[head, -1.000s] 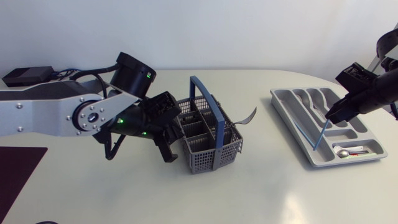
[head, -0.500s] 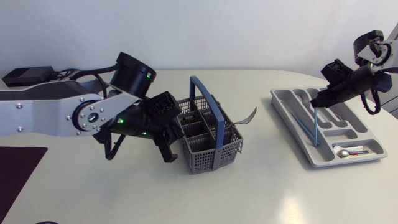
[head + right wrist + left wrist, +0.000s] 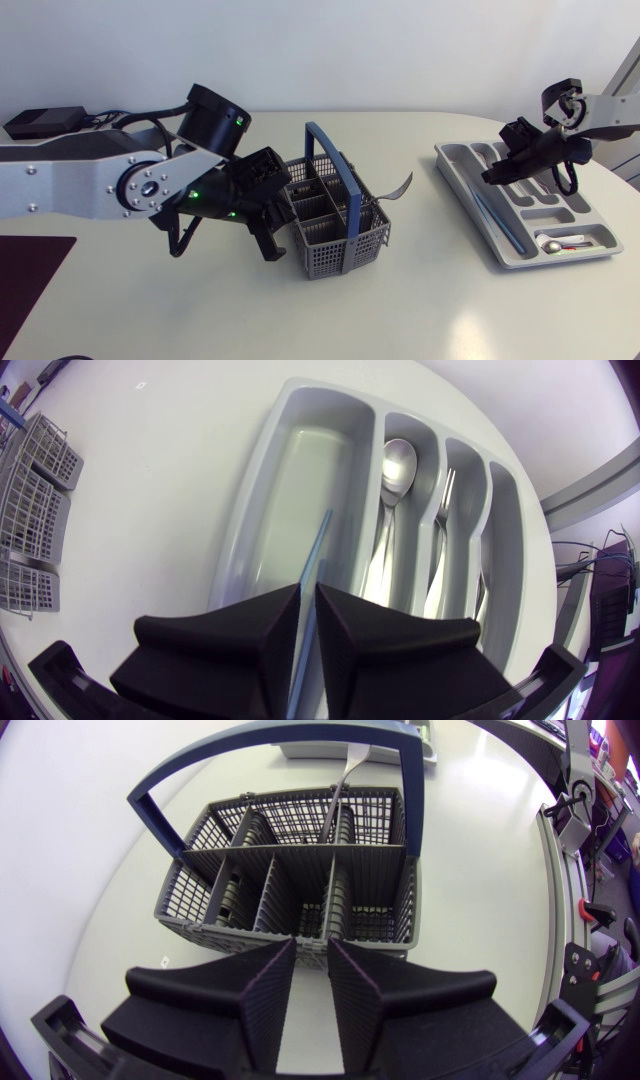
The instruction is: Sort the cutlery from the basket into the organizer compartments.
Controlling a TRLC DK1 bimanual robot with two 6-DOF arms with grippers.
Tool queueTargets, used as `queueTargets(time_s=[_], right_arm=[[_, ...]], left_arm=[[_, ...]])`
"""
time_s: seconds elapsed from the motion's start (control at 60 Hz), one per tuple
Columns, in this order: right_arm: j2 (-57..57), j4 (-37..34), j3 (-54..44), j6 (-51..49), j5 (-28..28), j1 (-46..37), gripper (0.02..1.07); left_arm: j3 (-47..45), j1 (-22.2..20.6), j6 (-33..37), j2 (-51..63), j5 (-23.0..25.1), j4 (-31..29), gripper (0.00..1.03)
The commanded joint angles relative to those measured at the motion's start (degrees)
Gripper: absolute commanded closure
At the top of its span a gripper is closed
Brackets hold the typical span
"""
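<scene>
In the head view, the left tool point(image 3: 262, 222) is hanging just beside the grey basket point(image 3: 335, 235), on the side away from the organizer point(image 3: 560, 261). A utensil point(image 3: 400, 188) is sticking out of the basket's far corner, past its upright blue handle point(image 3: 325, 150). Well apart on the bench point(image 3: 420, 310), the right tool point(image 3: 492, 176) is hovering over the organizer's far end, above the long compartment. A blue strip-like piece point(image 3: 497, 218) is lying along that compartment. A spoon point(image 3: 560, 243) is resting in the cross compartment at the near end.

In the left wrist view, the left tool point(image 3: 310, 995) is standing narrowly parted and holding nothing, the bench showing through the gap. The basket point(image 3: 290, 840) is sitting directly ahead of it, and the utensil point(image 3: 345, 775) is leaning out of a far cell beside the handle point(image 3: 408, 775).

In the right wrist view, the blue strip-like piece point(image 3: 318, 555) is lying in the organizer's point(image 3: 300, 470) long compartment, beneath the right tool point(image 3: 308, 630). A spoon point(image 3: 398, 460) and forks point(image 3: 445, 510) are lying in the neighbouring compartments.
</scene>
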Motion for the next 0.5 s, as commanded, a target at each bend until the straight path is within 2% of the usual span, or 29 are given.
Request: queueTargets(time_s=[0.0,0.067,0.117,0.367,0.483], right_arm=[[1.99,1.40,1.29,1.65,0.75,0.59,0.80],[2.08,1.66,1.29,1.74,0.67,0.76,0.67],[0.67,1.84,0.33,1.74,0.14,1.03,0.63],[-13.13,3.68,-11.27,2.70,-4.34,7.36,0.63],[-20.42,5.26,-17.51,4.64,-5.75,11.40,0.63]], left_arm=[[-1.00,0.03,-0.76,0.12,-0.19,-0.01,0.78],[-1.00,0.11,-0.76,0.12,-0.27,-0.01,0.78],[-0.91,0.20,-0.76,0.12,-0.19,-0.01,0.78],[0.23,3.63,-0.58,2.85,-0.19,1.04,0.78],[0.23,3.72,-0.58,2.94,-0.10,1.13,0.78]])
